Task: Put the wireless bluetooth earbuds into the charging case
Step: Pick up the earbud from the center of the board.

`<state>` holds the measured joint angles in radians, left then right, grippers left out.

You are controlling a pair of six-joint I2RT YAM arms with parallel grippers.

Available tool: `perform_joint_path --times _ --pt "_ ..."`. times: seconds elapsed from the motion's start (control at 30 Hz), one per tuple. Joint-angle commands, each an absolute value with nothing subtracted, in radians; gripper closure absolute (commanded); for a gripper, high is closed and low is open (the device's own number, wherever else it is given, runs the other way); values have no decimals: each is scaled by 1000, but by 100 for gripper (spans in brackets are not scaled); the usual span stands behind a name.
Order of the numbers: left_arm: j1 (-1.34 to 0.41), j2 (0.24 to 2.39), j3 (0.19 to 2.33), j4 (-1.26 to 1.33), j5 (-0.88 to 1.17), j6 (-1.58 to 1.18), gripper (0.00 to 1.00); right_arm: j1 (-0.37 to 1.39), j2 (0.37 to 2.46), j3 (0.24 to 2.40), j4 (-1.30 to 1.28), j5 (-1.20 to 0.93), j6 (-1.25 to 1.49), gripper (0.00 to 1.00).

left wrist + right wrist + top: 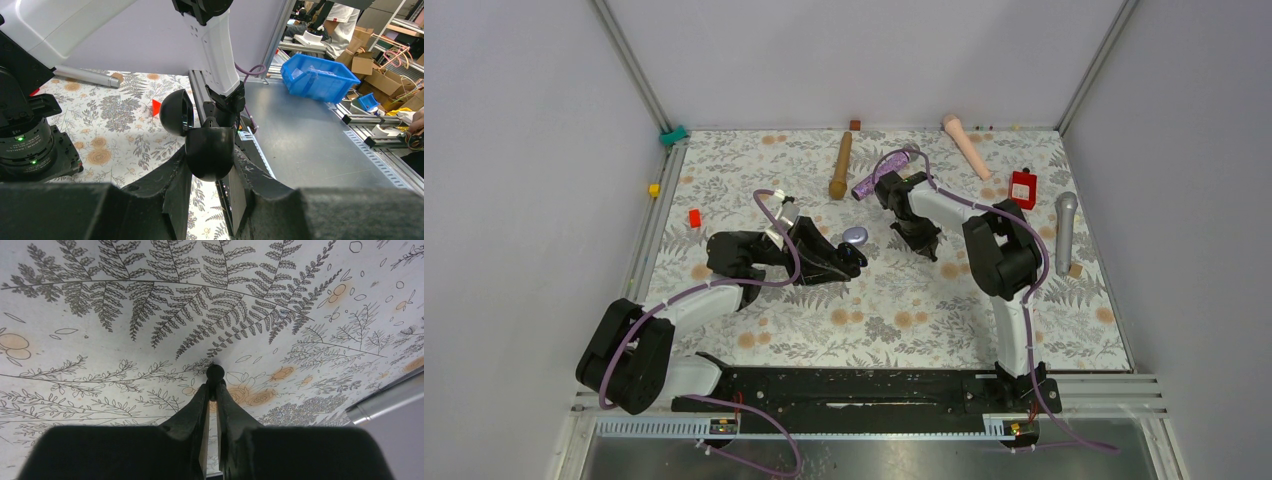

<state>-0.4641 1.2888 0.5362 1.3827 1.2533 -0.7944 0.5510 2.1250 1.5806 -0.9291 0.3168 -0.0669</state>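
The right gripper (213,388) is pinching a black earbud (215,373) at its very fingertips, jaws nearly shut, so the bud is risking popping out or twisting in so slight a hold. The left gripper (210,167) is clamping the round charging case (210,150) firmly between its fingers, with the lid (177,112) standing open just beyond them and possibly crowding the bud's way in.

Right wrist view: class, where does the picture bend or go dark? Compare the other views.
Right wrist: tablecloth pattern lies flat, right gripper and black earbud silhouetted. Left wrist: charging case shows faint sheen. Top external: even light, soft shadows.
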Motion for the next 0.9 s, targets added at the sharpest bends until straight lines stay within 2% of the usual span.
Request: perform_joint_path --times 0.0,0.33,0.53,0.87 --pt "-462 1266 541 1439 1266 -795 100 536 2045 1596 -937 307 -82 90" --pt "-462 1272 541 1439 1261 -798 100 477 1737 1560 -900 130 -154 89" --pt "-463 1279 546 1439 1262 -802 100 474 1646 1550 -899 76 -184 89" --pt "-471 1306 551 1437 1260 -811 100 474 1368 1614 -842 -319 -159 88"
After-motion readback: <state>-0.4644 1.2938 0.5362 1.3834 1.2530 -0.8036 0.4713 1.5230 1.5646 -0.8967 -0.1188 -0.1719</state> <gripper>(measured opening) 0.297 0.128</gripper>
